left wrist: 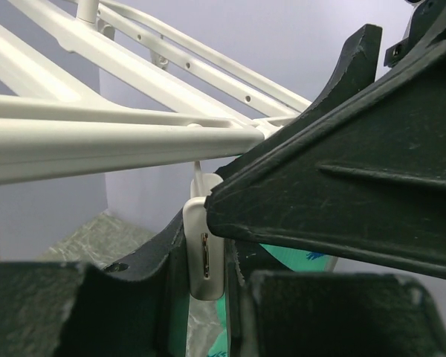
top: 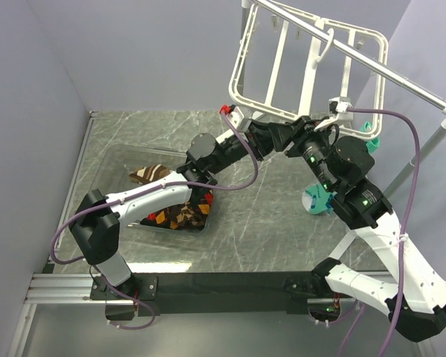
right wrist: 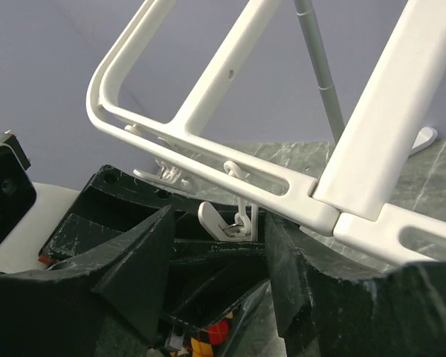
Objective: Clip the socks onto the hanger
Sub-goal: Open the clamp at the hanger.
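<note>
I have both claws up under the near rim of the hanger point(right wrist: 379, 119), which hangs above the far right part of the surface point(top: 267, 216). My left claw point(left wrist: 208, 297) is closed narrow. As far as I can make out, it is pinching a small white clip, with the mint-green sock point(left wrist: 286, 254) lying below. My right claw point(right wrist: 217, 238) stands open, with a finger on either side of that clip and a gap showing on both sides.

The sock is light and limp, so anything past my fingertips will droop or fold. I judge the best hold is close to the hem, leaving only a short flat edge for the clip to bite. The clip looks stiff, sprung and smooth, so it needs a square squeeze on its upper tabs. The hanger is light and hangs free, so a sideways push would probably swing it.

Two argyle socks point(top: 180, 216) lie toward the left edge of the surface.
</note>
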You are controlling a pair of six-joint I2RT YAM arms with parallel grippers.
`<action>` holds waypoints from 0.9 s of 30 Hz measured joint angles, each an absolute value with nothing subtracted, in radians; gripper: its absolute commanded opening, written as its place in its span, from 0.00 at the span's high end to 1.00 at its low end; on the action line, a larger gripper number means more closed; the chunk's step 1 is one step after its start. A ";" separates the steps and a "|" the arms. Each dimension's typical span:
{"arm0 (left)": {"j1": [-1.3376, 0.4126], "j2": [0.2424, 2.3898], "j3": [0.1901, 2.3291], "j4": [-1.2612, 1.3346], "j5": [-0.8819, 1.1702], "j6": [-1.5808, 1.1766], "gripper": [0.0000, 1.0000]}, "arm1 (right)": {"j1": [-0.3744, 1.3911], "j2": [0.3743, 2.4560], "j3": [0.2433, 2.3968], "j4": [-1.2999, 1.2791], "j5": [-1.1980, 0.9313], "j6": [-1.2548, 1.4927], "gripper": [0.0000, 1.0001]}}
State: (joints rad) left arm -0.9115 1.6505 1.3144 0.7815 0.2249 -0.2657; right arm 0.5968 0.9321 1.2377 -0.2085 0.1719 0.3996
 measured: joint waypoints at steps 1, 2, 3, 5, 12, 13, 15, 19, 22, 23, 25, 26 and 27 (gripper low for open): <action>-0.913 1.650 1.314 0.781 0.220 -0.262 0.94 | 0.597 0.934 1.238 -0.207 0.172 0.399 0.46; -0.914 1.650 1.313 0.781 0.215 -0.254 0.93 | 0.597 0.936 1.238 -0.205 0.172 0.400 0.49; -0.916 1.650 1.313 0.781 0.210 -0.249 0.93 | 0.597 0.937 1.238 -0.202 0.172 0.400 0.51; -0.921 1.650 1.313 0.782 0.199 -0.240 0.93 | 0.597 0.939 1.238 -0.201 0.177 0.398 0.62; -0.930 1.646 1.312 0.780 0.161 -0.217 0.73 | 0.595 0.948 1.246 -0.199 0.198 0.387 0.85; -0.931 1.645 1.311 0.780 0.159 -0.213 0.64 | 0.594 0.948 1.247 -0.199 0.202 0.386 0.85; -0.933 1.637 1.299 0.780 0.158 -0.205 0.58 | 0.592 0.948 1.248 -0.192 0.204 0.387 0.87; -0.947 1.620 1.271 0.781 0.146 -0.200 0.54 | 0.592 0.949 1.248 -0.187 0.202 0.387 0.89; -0.948 1.610 1.259 0.779 0.138 -0.200 0.52 | 0.592 0.949 1.248 -0.179 0.200 0.387 0.89; -0.949 1.608 1.257 0.779 0.134 -0.202 0.51 | 0.592 0.949 1.248 -0.177 0.200 0.387 0.89; -0.949 1.601 1.248 0.777 0.132 -0.204 0.48 | 0.592 0.949 1.248 -0.174 0.200 0.387 0.89; -0.950 1.594 1.243 0.770 0.126 -0.205 0.46 | 0.592 0.949 1.248 -0.173 0.201 0.384 0.89; -0.950 1.589 1.238 0.762 0.122 -0.207 0.44 | 0.592 0.949 1.248 -0.171 0.201 0.383 0.89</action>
